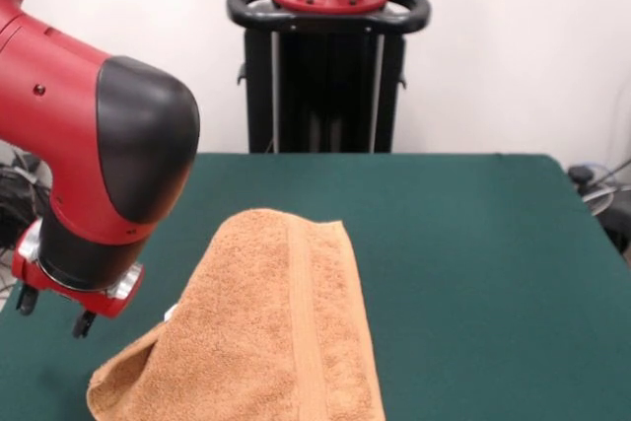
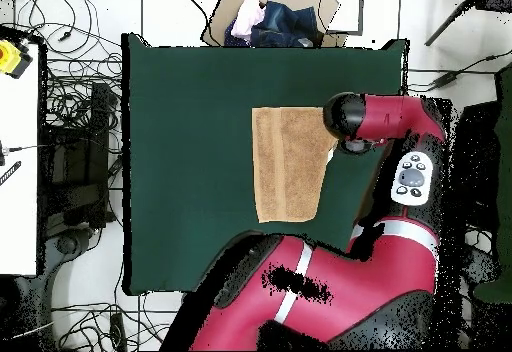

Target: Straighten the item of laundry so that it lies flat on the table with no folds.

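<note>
Towel (image 1: 281,332): mid-desk (image 1: 473,244), one corner folded, long axis running toward pedestal (image 1: 327,56).
Pincer (image 1: 54,311): just beside towel's folded-corner edge, low over desk.
Pincer state: open, holding nothing.

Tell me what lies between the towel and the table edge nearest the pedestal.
Nothing. In the front view only bare green table runs from the towel to the far edge below the pedestal. The overhead view shows the arm passing above that stretch.
</note>
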Robot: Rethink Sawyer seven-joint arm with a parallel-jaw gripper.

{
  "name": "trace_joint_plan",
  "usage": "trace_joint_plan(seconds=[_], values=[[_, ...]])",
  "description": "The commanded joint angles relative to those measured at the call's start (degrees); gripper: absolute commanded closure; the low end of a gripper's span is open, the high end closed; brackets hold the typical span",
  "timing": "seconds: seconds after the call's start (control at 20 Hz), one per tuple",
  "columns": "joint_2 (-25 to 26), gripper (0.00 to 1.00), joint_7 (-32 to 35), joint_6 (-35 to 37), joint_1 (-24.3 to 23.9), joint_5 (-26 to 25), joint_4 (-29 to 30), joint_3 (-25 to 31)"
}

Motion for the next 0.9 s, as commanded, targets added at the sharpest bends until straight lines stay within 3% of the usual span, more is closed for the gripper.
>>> trace_joint_plan(seconds=[0.05,0.25,0.6,0.9], values=[[1.9,0.00,-0.4,4.9,1.6,-1.5,0.8,1.3],[4.0,0.00,-7.8,15.6,3.8,-4.3,-1.5,-1.6],[2.4,0.00,-15.8,25.6,4.8,-6.4,-1.5,-1.9],[2.4,0.00,-15.3,28.1,4.5,-7.2,-3.2,0.1]])
